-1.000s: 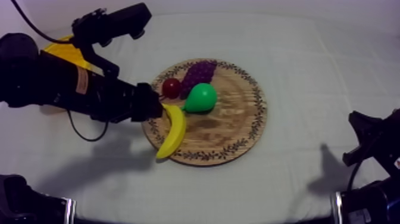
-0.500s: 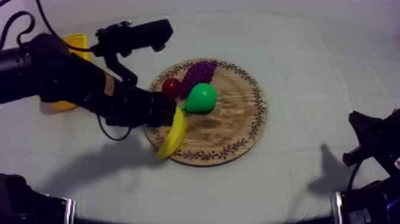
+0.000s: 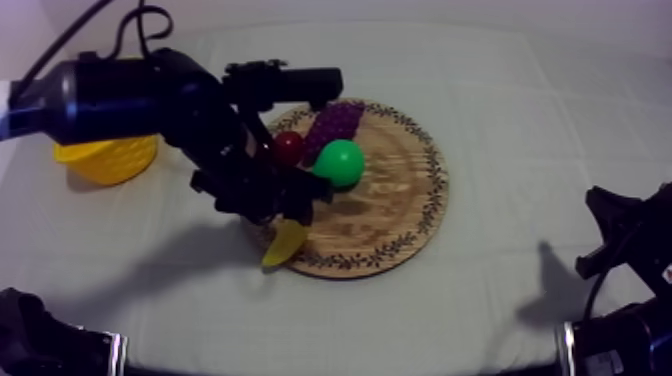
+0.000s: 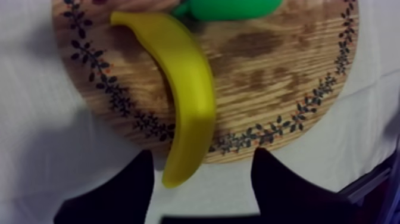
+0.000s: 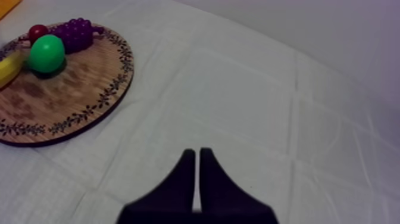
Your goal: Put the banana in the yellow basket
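The yellow banana (image 4: 187,95) lies on the left part of the round wooden board (image 4: 280,77), its lower end past the rim over the cloth. My left gripper (image 4: 202,179) hangs open just above that end, one black finger (image 4: 140,182) on each side, not touching it. From above, the left gripper (image 3: 283,205) hides the banana's upper half; the tip of the banana (image 3: 285,243) sticks out below it. The yellow basket (image 3: 105,158) stands at the far left. My right gripper (image 5: 196,167) is shut, low over the cloth at the right.
A green pear (image 3: 342,162), purple grapes (image 3: 335,122) and a small red fruit (image 3: 288,147) sit on the board (image 3: 400,200) close behind the banana. My left arm crosses between basket and board. Bare cloth lies right of the board.
My left arm has come down over the board's left side. Its gripper now covers the banana's upper half. The basket has come more into view.
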### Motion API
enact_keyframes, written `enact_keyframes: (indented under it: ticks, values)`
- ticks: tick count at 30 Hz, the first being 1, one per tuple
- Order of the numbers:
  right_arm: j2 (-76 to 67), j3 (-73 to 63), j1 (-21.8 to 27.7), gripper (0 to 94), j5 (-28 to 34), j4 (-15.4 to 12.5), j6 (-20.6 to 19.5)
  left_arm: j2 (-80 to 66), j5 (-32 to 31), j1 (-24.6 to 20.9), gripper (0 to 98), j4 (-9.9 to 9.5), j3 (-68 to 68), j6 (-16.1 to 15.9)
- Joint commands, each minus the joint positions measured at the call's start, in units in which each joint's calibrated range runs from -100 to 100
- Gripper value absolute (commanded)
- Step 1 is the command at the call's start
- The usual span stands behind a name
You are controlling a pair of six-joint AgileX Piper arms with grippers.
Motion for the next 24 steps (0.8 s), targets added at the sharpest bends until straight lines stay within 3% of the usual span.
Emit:
enact_keyframes:
  ticks: [1,12,24]
  values:
    - [-0.04,-0.03,-0.01,0.5,0.01,-0.02,0.0,2.93,0.26,0.03,60.1,0.53,-0.37,-0.29]
    - [-0.04,-0.03,-0.01,0.5,0.01,-0.02,0.0,10.21,2.78,0.01,53.8,1.77,-4.65,-1.0]
    - [-0.04,-0.03,-0.01,0.5,0.01,-0.02,0.0,14.46,4.25,0.59,31.9,0.68,-6.59,1.5]
